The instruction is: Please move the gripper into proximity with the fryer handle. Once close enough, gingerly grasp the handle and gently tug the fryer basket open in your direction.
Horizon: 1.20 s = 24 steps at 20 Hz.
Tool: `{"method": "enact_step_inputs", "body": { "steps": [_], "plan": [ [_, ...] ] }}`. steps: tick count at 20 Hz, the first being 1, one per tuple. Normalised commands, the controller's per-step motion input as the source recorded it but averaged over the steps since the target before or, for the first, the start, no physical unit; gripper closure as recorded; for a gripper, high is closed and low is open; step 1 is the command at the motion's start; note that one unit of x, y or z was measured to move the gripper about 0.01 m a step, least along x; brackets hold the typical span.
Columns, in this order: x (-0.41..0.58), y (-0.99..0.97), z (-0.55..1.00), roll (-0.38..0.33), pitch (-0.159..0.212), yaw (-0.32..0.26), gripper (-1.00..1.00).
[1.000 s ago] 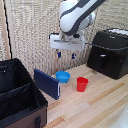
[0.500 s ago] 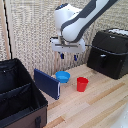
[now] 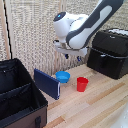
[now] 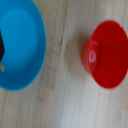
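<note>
Boxy matte-black air fryer (image 3: 110,52) sits on the light wooden surface (image 3: 100,107), at the exterior view's right, well apart from the red plastic cup (image 3: 82,84). Its drawer-like black fryer basket (image 3: 104,62) faces the cup side; flat front panel. Short black upright fryer handle (image 3: 103,59) shows on that front face, small and low-contrast, so exact shape is hard to tell.

Handling, my read: handle is rigid moulded plastic, smooth, prob a bit slippery for the fingertips. Basket slides on a friction fit, so expect some stick at first, then a sudden release. Fryer body looks light enough to drag along the surface if pulled hard, hence slow, straight pull. Take the bar mid-height, fingers either side, squeeze across the narrow width.

White block pincer (image 3: 73,53) w/ short blue-tipped fingers hangs off the bulky white arm, above and between the shallow blue plastic bowl (image 3: 62,76) and the cup, near the fryer's front but not touching it. Holds nothing, touches nothing. Finger gap: wide open.

Approach not yet closed; needs reorienting toward the front panel.
</note>
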Motion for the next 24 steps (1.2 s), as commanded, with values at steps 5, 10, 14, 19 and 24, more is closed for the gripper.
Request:
{"method": "enact_step_inputs", "body": {
  "steps": [5, 10, 14, 19, 24],
  "plan": [
    [-0.159, -0.68, -0.25, -0.08, -0.122, 0.0, -1.0],
    [-0.201, -0.77, -0.23, -0.021, -0.102, -0.01, -1.0],
    [-0.189, -0.81, -0.21, -0.001, -0.104, -0.001, -1.0],
    [-0.122, -0.82, -0.19, 0.0, -0.069, 0.003, -1.0],
    [-0.034, -0.8, -0.14, 0.0, -0.047, 0.051, -1.0]
  ]
}}
